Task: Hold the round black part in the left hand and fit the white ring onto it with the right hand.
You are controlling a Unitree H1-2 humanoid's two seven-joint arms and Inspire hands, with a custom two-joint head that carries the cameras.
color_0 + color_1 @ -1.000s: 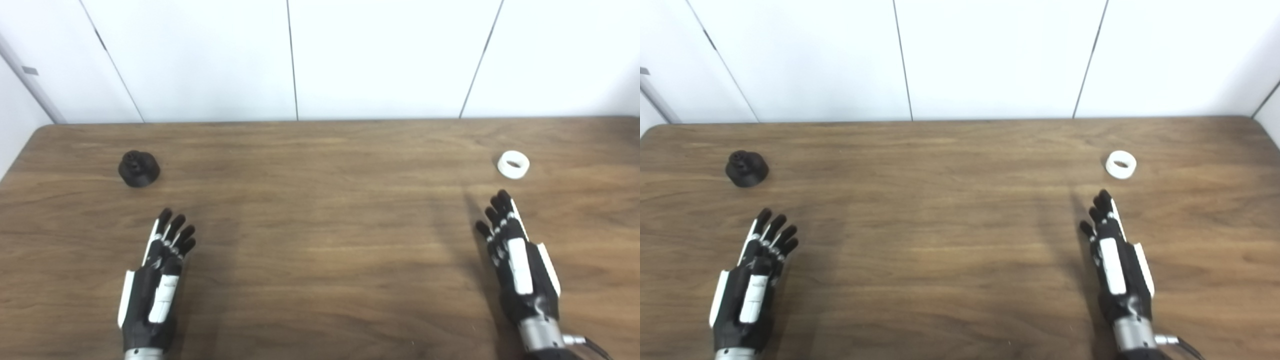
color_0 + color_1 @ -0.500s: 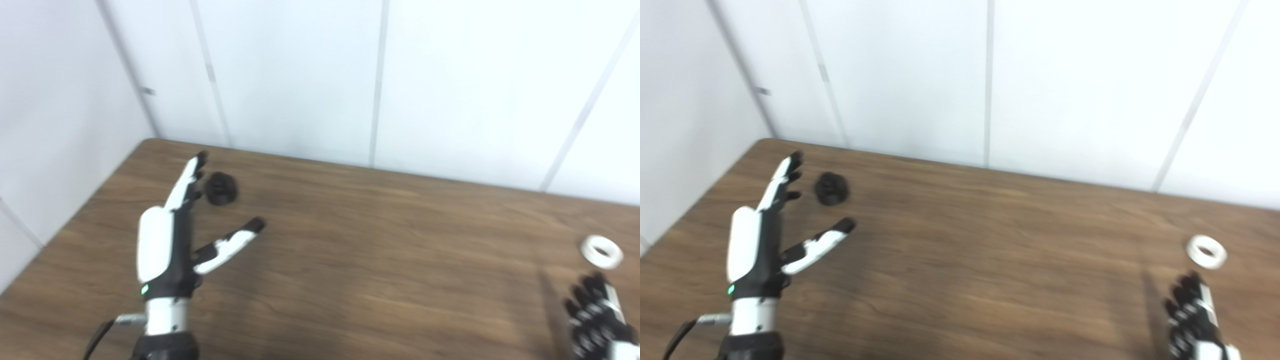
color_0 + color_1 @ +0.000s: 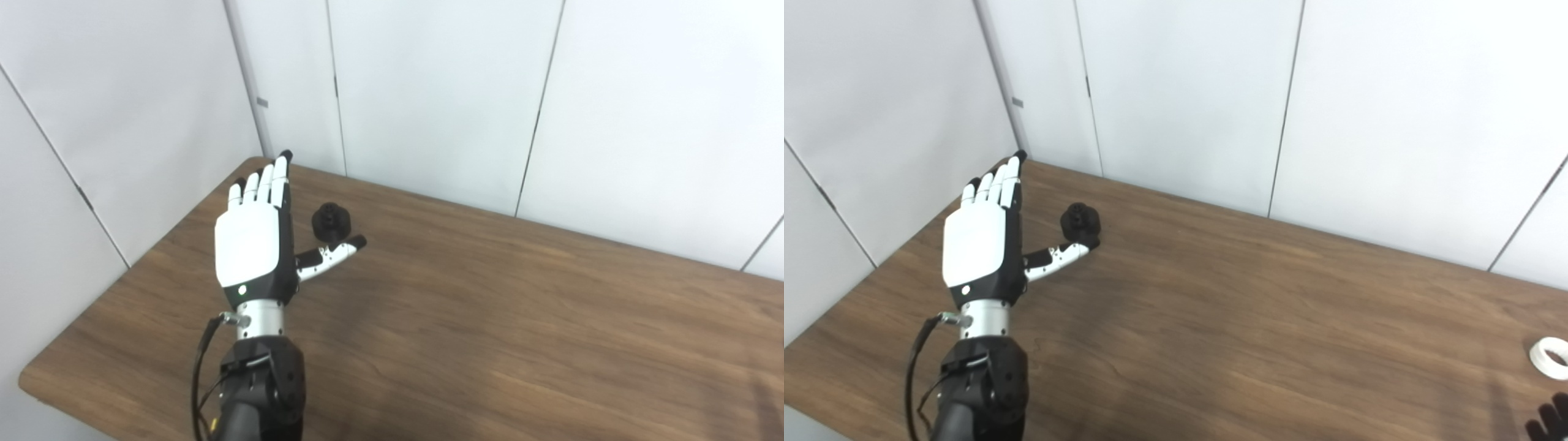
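The round black part [image 3: 331,222] stands on the wooden table [image 3: 490,318] at its far left. My left hand [image 3: 257,236] is raised above the table just left of the part, open, its fingers straight and its thumb stretched out toward the part without touching it. The white ring [image 3: 1549,357] lies on the table at the right edge of the right eye view. Only the dark fingertips [image 3: 1546,422] of my right hand show at the bottom right corner, just short of the ring; the rest is out of frame.
White wall panels [image 3: 429,92] stand behind the table and along its left side. The table's left front corner [image 3: 37,383] is in view. A black cable [image 3: 202,373] hangs at my left wrist.
The camera has turned left and tilted. My left hand has risen, opened flat and moved up beside the black part. My right hand has nearly left the picture.
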